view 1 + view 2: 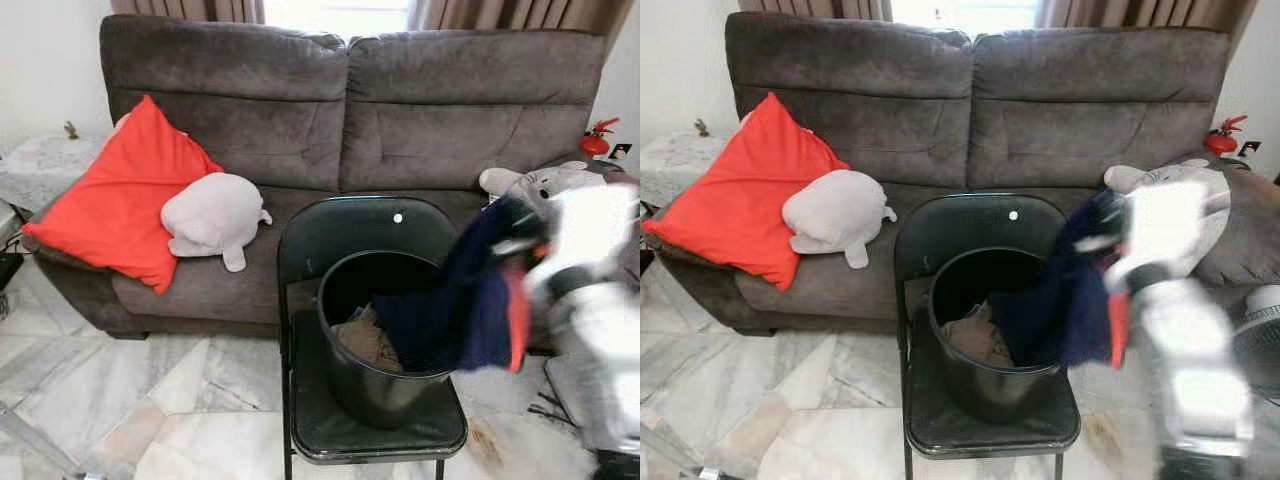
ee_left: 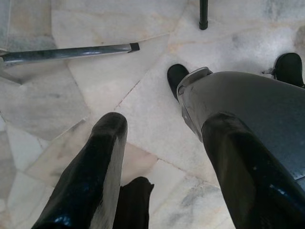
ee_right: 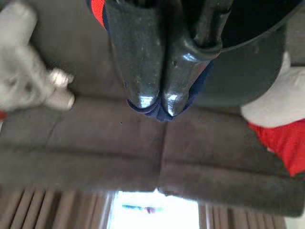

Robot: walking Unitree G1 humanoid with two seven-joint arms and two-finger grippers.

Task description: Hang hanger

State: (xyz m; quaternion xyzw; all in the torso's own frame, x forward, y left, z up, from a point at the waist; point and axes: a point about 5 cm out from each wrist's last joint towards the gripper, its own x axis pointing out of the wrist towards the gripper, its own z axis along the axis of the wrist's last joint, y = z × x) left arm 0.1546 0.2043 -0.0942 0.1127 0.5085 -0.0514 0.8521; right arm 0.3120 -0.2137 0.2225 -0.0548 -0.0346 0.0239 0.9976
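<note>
Right claw [image 3: 157, 101] clamped on navy garment [image 1: 455, 300] above black bucket [image 1: 370, 385]; left claw [image 2: 162, 157] open over floor

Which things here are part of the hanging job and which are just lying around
Part of the job:
- right hand, shut on the navy garment
- black bucket holding more laundry, on the black folding chair

Just lying about:
- red cushion
- grey plush seal
- grey plush toy at the sofa's far end
- left hand, idle and open over the floor
</note>
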